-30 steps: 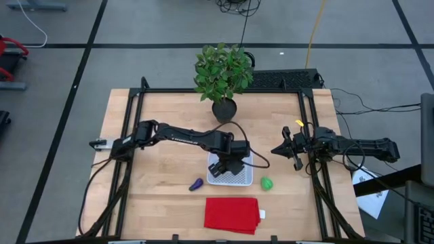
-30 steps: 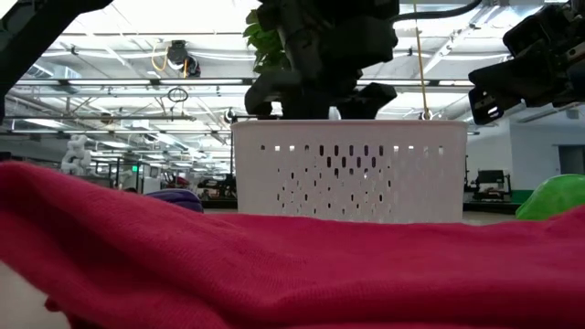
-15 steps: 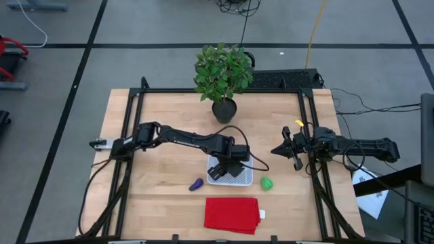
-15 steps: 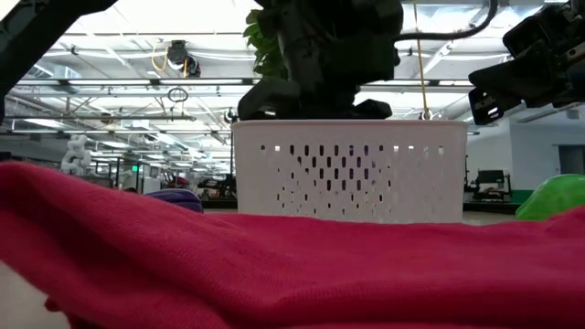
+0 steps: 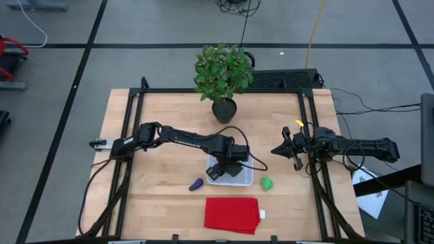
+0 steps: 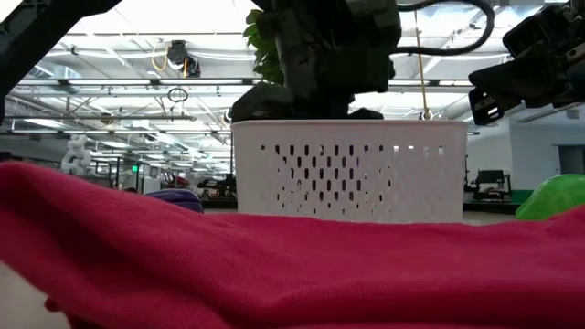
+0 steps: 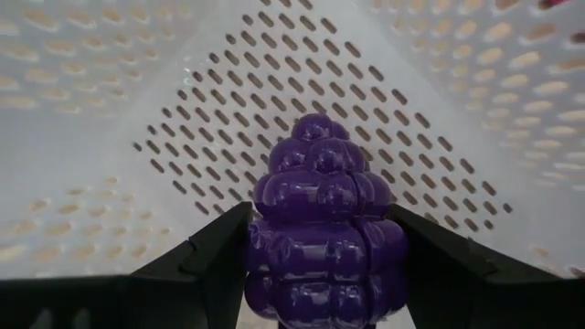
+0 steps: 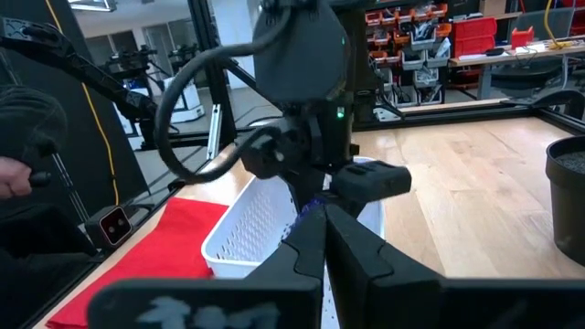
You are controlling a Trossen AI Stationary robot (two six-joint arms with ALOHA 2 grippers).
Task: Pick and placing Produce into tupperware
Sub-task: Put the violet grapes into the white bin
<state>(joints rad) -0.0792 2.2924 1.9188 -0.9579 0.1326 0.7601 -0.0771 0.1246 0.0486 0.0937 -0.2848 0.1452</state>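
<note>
Left tool (image 7: 320,274) gripping purple grapes (image 7: 322,233) inside tupperware (image 5: 239,177) (walls close), right tool (image 5: 282,150) closed

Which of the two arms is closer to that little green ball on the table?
Left. The left gripper is down in the white basket right beside the green ball, holding purple grapes. The right gripper waits farther off, shut.

My left end effector (image 5: 224,167) sits down inside the tupperware (image 5: 245,179), white perforated walls close on every side of it; only upward is free. Beside the tupperware, I see open counter (image 5: 169,159) toward my left arm's base.
</note>
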